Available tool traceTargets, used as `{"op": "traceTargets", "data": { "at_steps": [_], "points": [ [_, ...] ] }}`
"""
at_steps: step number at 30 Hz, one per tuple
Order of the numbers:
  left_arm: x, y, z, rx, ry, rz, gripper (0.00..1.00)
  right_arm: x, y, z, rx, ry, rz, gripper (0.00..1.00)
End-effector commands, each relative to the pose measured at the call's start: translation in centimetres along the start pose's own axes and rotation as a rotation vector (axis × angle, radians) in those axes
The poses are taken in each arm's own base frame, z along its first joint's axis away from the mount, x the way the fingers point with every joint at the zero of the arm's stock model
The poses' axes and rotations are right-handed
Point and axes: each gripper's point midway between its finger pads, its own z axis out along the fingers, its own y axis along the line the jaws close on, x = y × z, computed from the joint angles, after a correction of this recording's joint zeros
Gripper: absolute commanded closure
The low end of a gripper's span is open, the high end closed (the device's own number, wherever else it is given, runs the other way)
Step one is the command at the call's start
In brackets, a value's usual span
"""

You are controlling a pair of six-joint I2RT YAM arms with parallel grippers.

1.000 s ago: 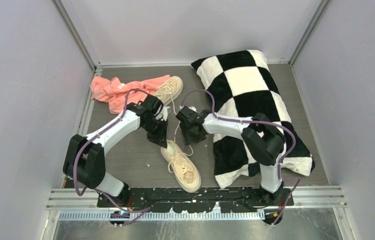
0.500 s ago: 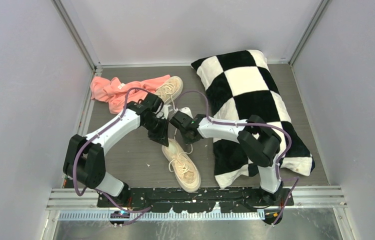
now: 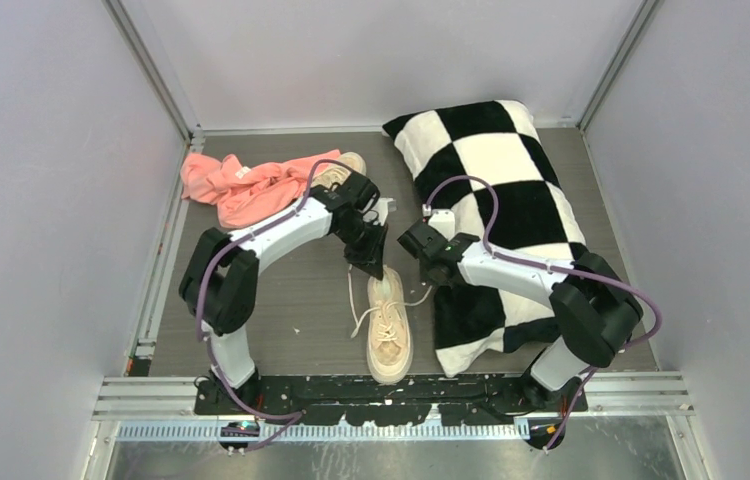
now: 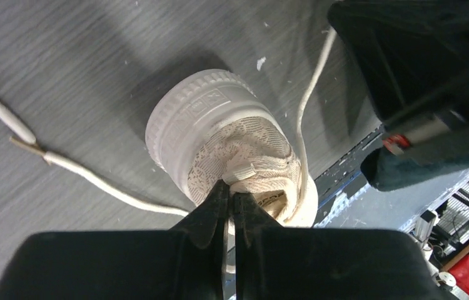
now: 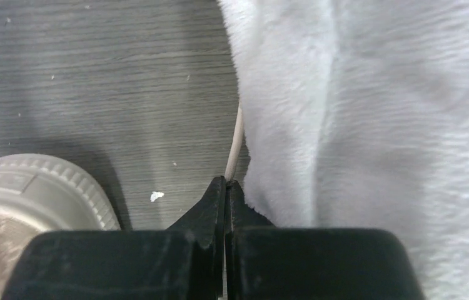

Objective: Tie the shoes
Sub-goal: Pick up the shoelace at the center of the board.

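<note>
Closing just now, the right pincer (image 5: 226, 185) seemingly pinches a lace (image 5: 237, 140) mid-frame; the left pincer (image 4: 231, 190) clamps the shoe (image 4: 219, 125) by its heel, readying tying.

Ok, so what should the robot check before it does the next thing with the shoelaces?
1. Is the left gripper pinching the near shoe at its heel? Ok.
2. Is the right gripper shut on a lace? Ok, the lace runs into its fingertips.
3. Is the other lace free to grab? Ok, it lies loose on the table.
4. Is there a bow on the near shoe? Not ok, it is not tied yet.
5. Is the pillow out of the way? Not ok, its edge sits right beside the right gripper.
6. Are the far shoe laces tied? Cannot tell, the left arm hides most of it.
</note>
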Motion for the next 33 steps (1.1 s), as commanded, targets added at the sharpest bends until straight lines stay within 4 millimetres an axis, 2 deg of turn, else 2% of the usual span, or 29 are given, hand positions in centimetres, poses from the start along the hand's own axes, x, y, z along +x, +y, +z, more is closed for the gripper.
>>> {"op": "traceTargets", "data": {
  "at_steps": [1,5,8,11,16,19,21,24,27,31,33],
  "points": [
    [-2.1,-2.3,-0.2,0.091,-0.014,-0.021,0.89,-1.3,-2.2,0.2,0.048,-0.048,0.120,0.99],
    [-1.8,-1.1,-1.1,-0.013,-0.017,-0.045,0.49,-1.2,-4.4,1.5,0.065,-0.019,0.153,0.99],
    [-0.9,-0.1,-2.5,-0.086,-0.043,-0.063,0.40,-1.4,-6.2,2.5,0.116,-0.014,0.137,0.99],
    [0.4,0.8,-4.0,-0.158,-0.081,-0.107,0.40,-1.6,-8.7,4.0,0.149,0.018,0.174,1.00],
    [2.9,2.7,-3.6,-0.219,-0.128,-0.230,0.43,-2.3,-8.7,4.8,0.106,0.048,0.185,0.99],
    [4.2,4.9,-2.7,-0.331,-0.136,-0.322,0.45,-2.7,-7.5,4.5,0.043,0.057,0.197,0.99],
    [4.6,5.6,-2.1,-0.376,-0.144,-0.340,0.46,-2.8,-6.1,4.1,-0.025,0.065,0.220,0.99],
    [4.2,5.9,-1.1,-0.369,-0.207,-0.358,0.45,-3.5,-3.3,2.6,-0.166,0.031,0.253,0.99],
    [3.9,6.6,-0.1,-0.374,-0.234,-0.361,0.49,-4.1,-1.5,1.4,-0.207,-0.006,0.239,0.99],
    [4.4,8.4,1.5,-0.447,-0.193,-0.374,0.54,-4.2,-0.2,0.6,-0.233,-0.017,0.241,0.99],
    [4.4,8.3,2.4,-0.423,-0.192,-0.380,0.54,-4.4,-0.1,0.3,-0.236,-0.026,0.249,0.99]
  ]
}}
